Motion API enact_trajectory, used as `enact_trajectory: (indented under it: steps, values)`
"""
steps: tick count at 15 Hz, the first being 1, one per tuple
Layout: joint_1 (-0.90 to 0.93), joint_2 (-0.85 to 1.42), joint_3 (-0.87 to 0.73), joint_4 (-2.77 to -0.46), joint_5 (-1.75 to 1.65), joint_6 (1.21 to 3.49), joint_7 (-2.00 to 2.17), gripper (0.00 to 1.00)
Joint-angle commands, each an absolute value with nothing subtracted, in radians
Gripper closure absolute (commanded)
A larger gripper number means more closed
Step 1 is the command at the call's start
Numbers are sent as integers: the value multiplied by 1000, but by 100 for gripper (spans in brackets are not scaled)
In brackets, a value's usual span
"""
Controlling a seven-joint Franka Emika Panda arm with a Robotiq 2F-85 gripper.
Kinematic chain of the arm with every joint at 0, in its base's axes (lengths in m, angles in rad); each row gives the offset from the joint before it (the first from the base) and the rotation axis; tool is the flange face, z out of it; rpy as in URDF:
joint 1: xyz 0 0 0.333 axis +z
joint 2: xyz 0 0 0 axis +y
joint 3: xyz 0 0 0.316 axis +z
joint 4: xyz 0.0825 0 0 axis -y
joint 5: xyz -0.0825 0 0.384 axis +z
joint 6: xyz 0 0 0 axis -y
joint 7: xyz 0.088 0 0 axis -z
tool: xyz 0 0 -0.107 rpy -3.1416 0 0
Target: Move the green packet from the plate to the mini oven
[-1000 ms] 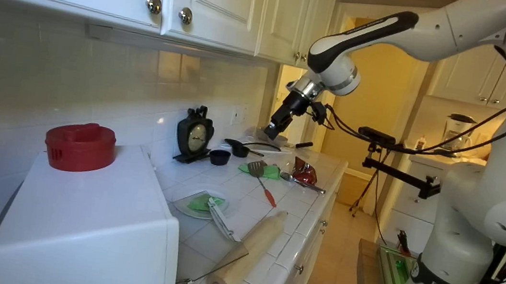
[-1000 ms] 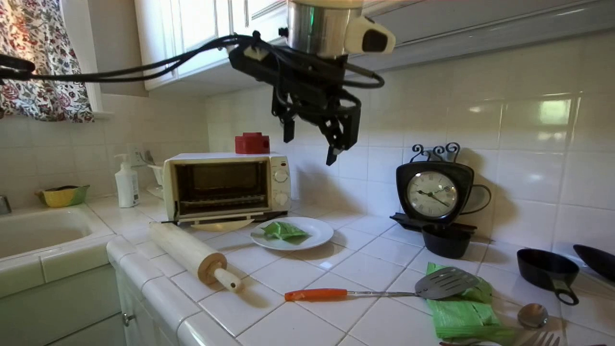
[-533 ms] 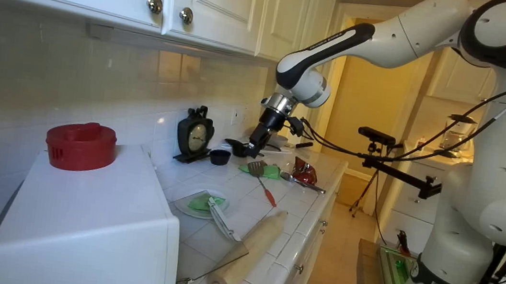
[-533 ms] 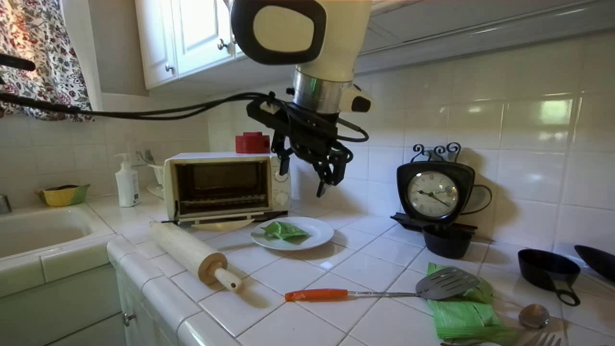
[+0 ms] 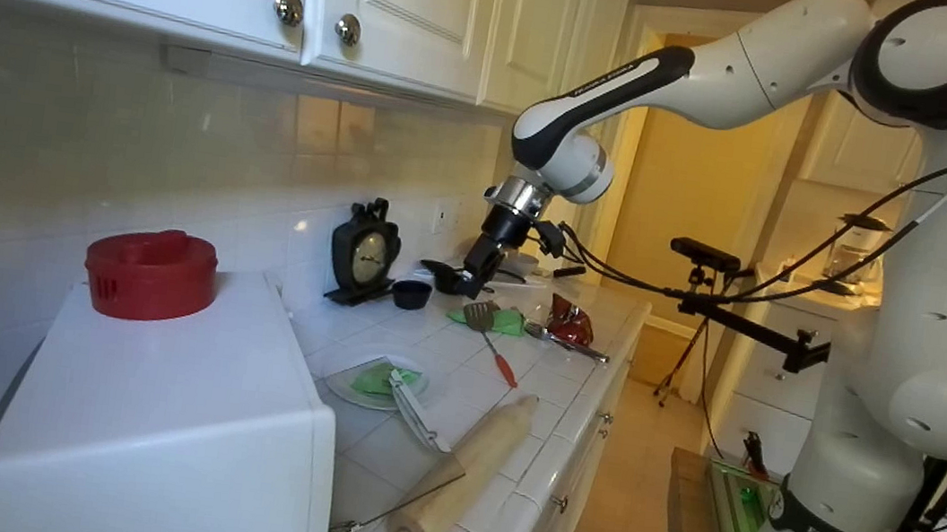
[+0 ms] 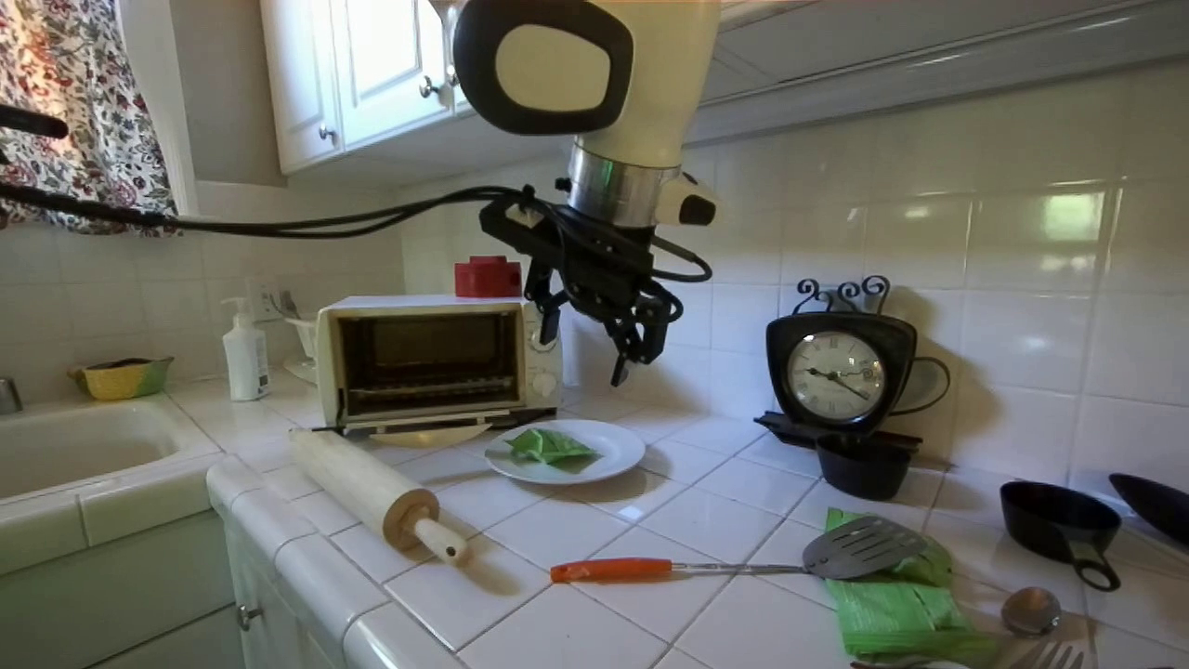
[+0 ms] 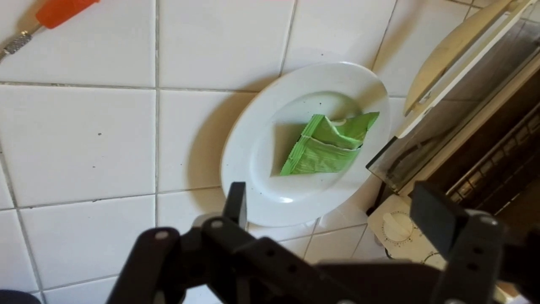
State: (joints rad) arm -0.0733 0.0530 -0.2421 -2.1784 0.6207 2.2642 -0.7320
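Green packet [image 7: 327,150] on plate [image 7: 236,160], near mini oven [image 5: 162,409] with lowered door [image 7: 457,103]; gripper [image 6: 584,358] above counter [image 6: 567,618], apart from plate, fingers [image 7: 235,202] spread wide.

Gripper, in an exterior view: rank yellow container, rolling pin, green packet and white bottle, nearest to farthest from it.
1. Green packet: on the plate, lower than the gripper.
2. Rolling pin: left of the plate.
3. White bottle: left of the mini oven.
4. Yellow container: leftmost, by the sink.

- You have a wooden rolling pin [image 6: 360,485] lying near the edge of the counter [image 6: 576,623].
- You see an orange-handled spatula [image 6: 738,568] with a slotted blade.
- You also have a black clock [image 6: 836,376] standing upright.
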Motion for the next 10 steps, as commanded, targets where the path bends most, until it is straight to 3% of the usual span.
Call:
enact_trajectory:
  steps: [1,10]
  values:
    - [-105,123,-179,-2148,633,2294,-735,0]
    - [-183,318,-71,-2073,782,2400,-807,0]
